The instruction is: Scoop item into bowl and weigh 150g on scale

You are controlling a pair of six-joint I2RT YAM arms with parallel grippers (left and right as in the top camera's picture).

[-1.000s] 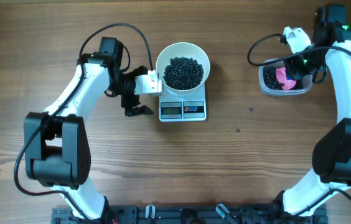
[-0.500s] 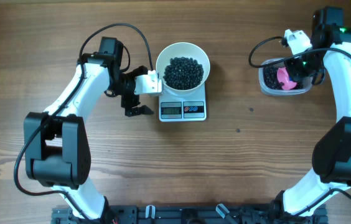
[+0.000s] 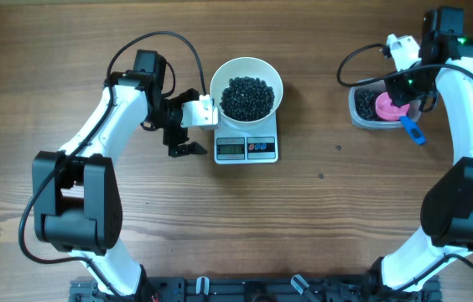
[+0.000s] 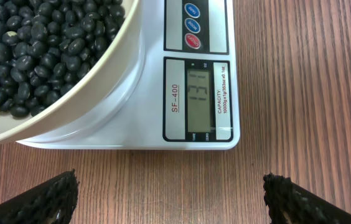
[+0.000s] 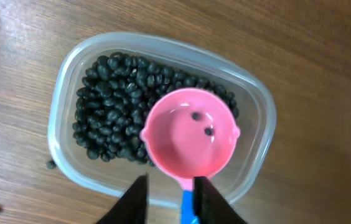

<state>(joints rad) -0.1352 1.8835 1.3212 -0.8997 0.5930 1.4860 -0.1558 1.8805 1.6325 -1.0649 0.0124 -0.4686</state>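
- Many beans (image 3: 246,96) fill the bowl (image 3: 216,84) on the scale (image 3: 246,149); we cannot confirm the target reading.
- Left gripper (image 4: 169,186): jaws spread wide, empty.
- Right gripper (image 5: 172,193): jaws slightly parted over the scoop (image 5: 188,140), which rests in the tub (image 5: 63,99).

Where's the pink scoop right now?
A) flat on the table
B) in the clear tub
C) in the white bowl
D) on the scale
B: the scoop sits cup-up on the beans inside the clear tub, its blue handle over the rim.
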